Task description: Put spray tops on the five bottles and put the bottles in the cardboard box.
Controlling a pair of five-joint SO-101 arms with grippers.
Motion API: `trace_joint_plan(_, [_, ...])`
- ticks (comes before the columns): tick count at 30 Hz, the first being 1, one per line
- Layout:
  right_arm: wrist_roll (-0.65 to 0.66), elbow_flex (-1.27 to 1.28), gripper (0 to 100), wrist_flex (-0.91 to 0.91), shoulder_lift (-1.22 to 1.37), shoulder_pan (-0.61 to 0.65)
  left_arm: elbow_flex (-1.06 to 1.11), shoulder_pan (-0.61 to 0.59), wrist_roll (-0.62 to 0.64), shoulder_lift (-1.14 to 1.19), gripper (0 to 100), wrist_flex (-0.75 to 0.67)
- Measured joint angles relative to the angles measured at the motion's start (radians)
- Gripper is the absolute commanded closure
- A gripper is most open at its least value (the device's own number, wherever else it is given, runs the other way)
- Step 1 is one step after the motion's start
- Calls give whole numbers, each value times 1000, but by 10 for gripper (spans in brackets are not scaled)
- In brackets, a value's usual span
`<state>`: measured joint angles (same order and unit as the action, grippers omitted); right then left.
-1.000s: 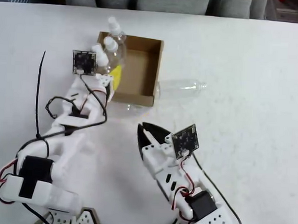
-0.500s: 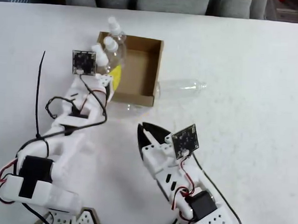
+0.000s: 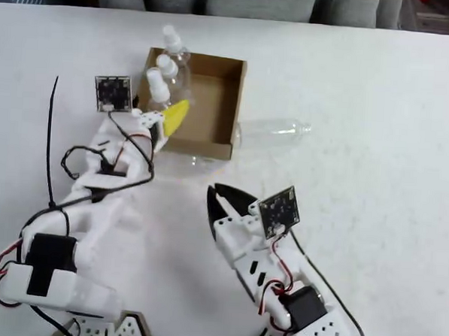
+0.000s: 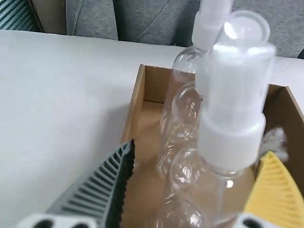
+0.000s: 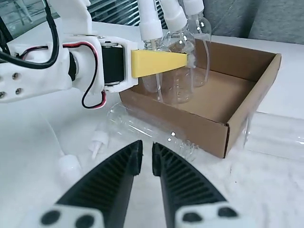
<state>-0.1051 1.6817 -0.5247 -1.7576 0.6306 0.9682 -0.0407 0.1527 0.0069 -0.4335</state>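
Note:
The cardboard box (image 3: 212, 111) stands at the back of the table, also in the right wrist view (image 5: 237, 90). Three clear bottles with white spray tops (image 3: 166, 63) stand upright along its left side. My left gripper (image 3: 163, 111) is open around the nearest one (image 4: 228, 156), its grey finger (image 4: 102, 190) apart from the bottle and its yellow finger (image 5: 159, 61) right against it. One topless bottle (image 3: 275, 131) lies right of the box. Another (image 5: 147, 128) lies along its front wall. My right gripper (image 3: 221, 196) is nearly shut and empty in front of that bottle.
Two loose spray tops (image 5: 97, 142) lie on the table beside the bottle in front of the box, below my left arm (image 5: 42, 71). The box's right half is bare cardboard. Wide white table lies to the right and behind.
My left arm has shifted a little to the left, away from the box, and its yellow finger now shows more plainly. The right arm has kept still.

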Motion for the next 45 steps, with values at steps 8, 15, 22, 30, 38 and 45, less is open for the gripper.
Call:
trace_joint_plan(8, [0,0,983,0,0,0,86,-2,0,-71,620,0])
trace_joint_plan(15, [0,0,983,0,0,0,180,-2,0,-221,619,25])
trace_joint_plan(22, [0,0,983,0,0,0,181,-2,-15,-308,622,190])
trace_joint_plan(30, [0,0,983,0,0,0,201,-2,-94,-396,623,400])
trace_joint_plan(38, [0,0,983,0,0,0,354,-3,-94,-583,623,420])
trace_joint_plan(45, [0,0,983,0,0,0,511,-3,-95,-779,624,420])
